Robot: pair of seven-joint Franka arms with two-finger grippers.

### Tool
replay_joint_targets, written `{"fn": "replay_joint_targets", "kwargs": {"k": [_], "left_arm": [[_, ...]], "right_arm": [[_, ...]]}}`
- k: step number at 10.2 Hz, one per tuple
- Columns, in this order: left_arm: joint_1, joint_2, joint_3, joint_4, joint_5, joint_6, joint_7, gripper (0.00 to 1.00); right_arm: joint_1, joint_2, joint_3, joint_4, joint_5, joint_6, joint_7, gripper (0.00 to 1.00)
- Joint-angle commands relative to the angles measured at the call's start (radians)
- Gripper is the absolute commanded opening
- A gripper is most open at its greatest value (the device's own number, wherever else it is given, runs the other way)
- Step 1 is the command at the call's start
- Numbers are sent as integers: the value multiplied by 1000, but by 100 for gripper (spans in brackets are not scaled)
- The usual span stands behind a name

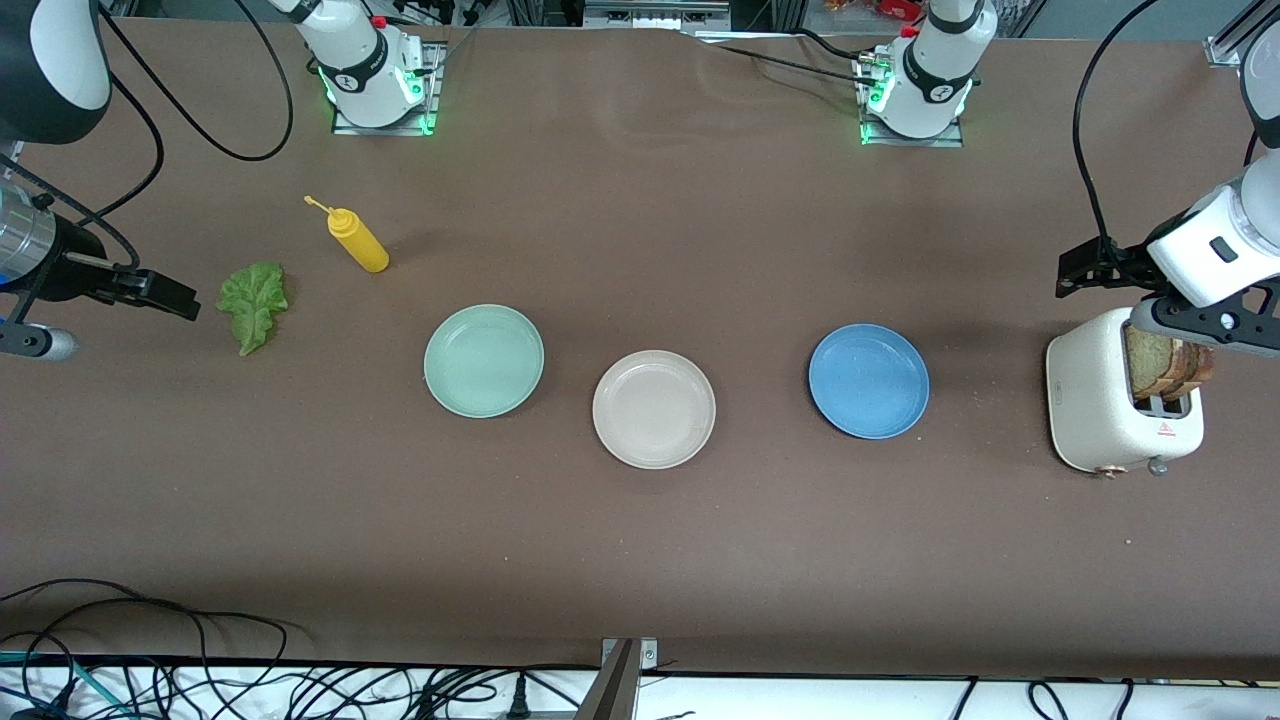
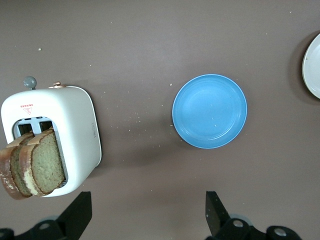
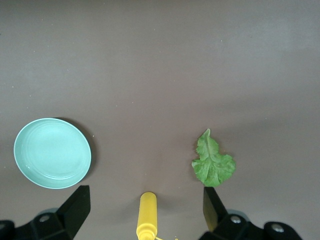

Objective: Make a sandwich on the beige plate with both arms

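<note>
Item 1: beige plate [image 1: 654,409], bare, lower centre of the front view, on the brown table [image 1: 640,560]; it lies between the mint green plate [image 1: 484,360] and the blue plate [image 1: 868,380], slightly nearer the front camera than both.

Item 2: 2 slices of bread [image 1: 1170,364], brown with darker crust, standing upright in the slots of a white toaster [image 1: 1105,410] at the right edge of the front view, toward the left arm's end of the table.

Item 3: lettuce leaf [image 1: 253,304], ruffled green, flat on the table at middle left of the front view, toward the right arm's end.

Item 4: yellow squeeze bottle [image 1: 357,239], lying tilted in the upper left of the front view, between the lettuce leaf and the right arm's base.

Item 5: left hand [image 2: 147,215], up in the air over the table just beside the toaster, fingers spread wide, holding nothing.

Item 6: right hand [image 3: 145,212], at the left edge of the front view, over the table near the lettuce leaf, fingers spread wide, holding nothing; the bottle shows between its fingers in the right wrist view.
</note>
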Motion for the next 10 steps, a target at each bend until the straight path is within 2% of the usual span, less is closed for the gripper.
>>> {"fn": "replay_joint_targets", "kwargs": {"k": [1,10], "left_arm": [[-7,-5,6,-3,-18,-4,15,100],[-17,2,6,-3,-18,-5,15,100]], "right_arm": [[-11,-8,6,5,1,-14,1,100],[-12,-6,6,5,0,-14,-3,100]]}}
